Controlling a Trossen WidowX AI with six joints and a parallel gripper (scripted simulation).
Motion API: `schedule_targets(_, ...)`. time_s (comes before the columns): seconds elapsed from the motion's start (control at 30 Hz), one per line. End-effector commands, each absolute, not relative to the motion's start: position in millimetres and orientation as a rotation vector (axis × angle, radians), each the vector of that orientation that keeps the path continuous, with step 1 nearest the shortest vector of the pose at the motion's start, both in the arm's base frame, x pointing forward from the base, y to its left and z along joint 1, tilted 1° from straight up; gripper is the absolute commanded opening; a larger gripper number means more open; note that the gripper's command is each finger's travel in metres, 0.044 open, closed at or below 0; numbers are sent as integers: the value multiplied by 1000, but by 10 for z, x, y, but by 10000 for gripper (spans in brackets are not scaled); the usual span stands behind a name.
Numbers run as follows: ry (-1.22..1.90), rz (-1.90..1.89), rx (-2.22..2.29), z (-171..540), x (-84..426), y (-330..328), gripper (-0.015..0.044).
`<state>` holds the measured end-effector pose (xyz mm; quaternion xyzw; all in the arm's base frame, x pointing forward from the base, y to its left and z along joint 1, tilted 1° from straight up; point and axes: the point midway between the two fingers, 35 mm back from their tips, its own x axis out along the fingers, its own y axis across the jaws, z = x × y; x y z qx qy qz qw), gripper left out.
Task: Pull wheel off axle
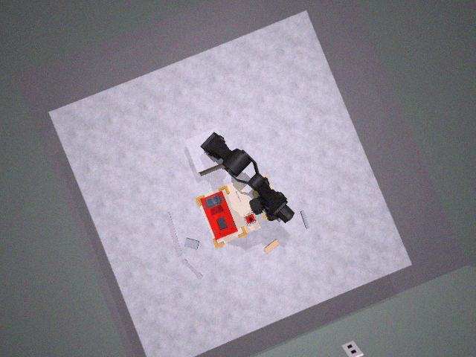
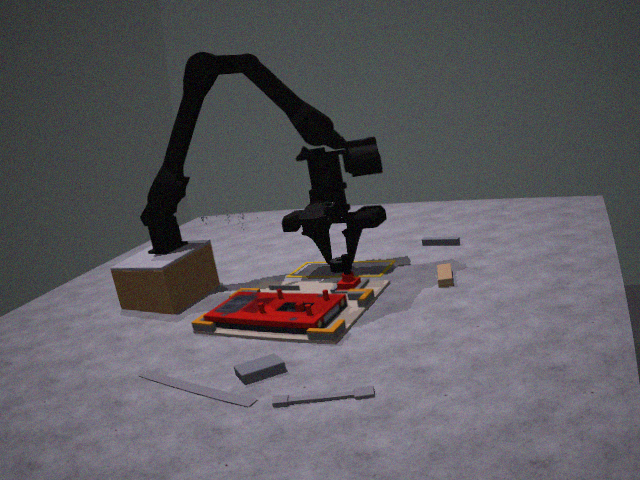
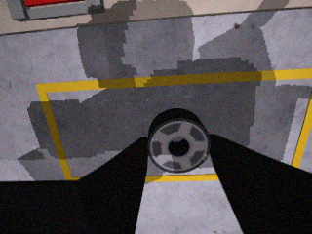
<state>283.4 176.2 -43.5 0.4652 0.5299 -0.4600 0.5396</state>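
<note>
Your wheel (image 3: 178,146) sits squarely between the two black fingers of the gripper (image 3: 178,151), at their tips, with its grey spoked face and centre hole turned up toward the wrist camera. The fingers stand about half open and press against the dark tyre on either side, so the gripper has the wheel clamped. You can see from the wrist view that the wheel lies over the yellow-outlined marked area (image 3: 49,127), close to the outline's near edge and toward its middle along that edge; the tyre's lower rim sits just inside the yellow line from this angle.

From the exterior view, the gripper (image 2: 339,260) points straight down and the wheel (image 2: 338,265) hangs low, at or just above the table (image 2: 516,320) inside the marked area (image 2: 305,268); you cannot tell from these views whether it is touching the surface. The arm's shadow covers much of the area.

Just in front of the area sits the beige board (image 2: 372,297), with the small red axle base (image 2: 348,281) at its far corner and the larger red plate (image 2: 273,308) beside it. Farther out you have a tan block (image 2: 444,274), a grey bar (image 2: 440,240), a grey block (image 2: 260,367), a flat strip (image 2: 196,388) and a thin rod (image 2: 323,396) scattered on the table. The arm's base stands on a brown box (image 2: 165,281).
</note>
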Motion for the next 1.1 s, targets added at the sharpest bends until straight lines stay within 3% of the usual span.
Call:
schedule_targets(0.0, 1260, -1093, 1106, -433, 2835, 1762, 262)
schedule_targets(0.07, 1260, -1093, 1107, -375, 2839, 1766, 300)
schedule_targets(0.43, 1261, -1093, 1110, 168, 2828, 1764, 300)
schedule_targets(0.63, 1259, -1090, 1111, 330, 2579, 1606, 440)
schedule_targets(0.87, 1263, -1099, 1105, 586, 2125, 1327, 440)
schedule_targets(1.07, 1264, -1100, 1104, 603, 2082, 1300, 440)
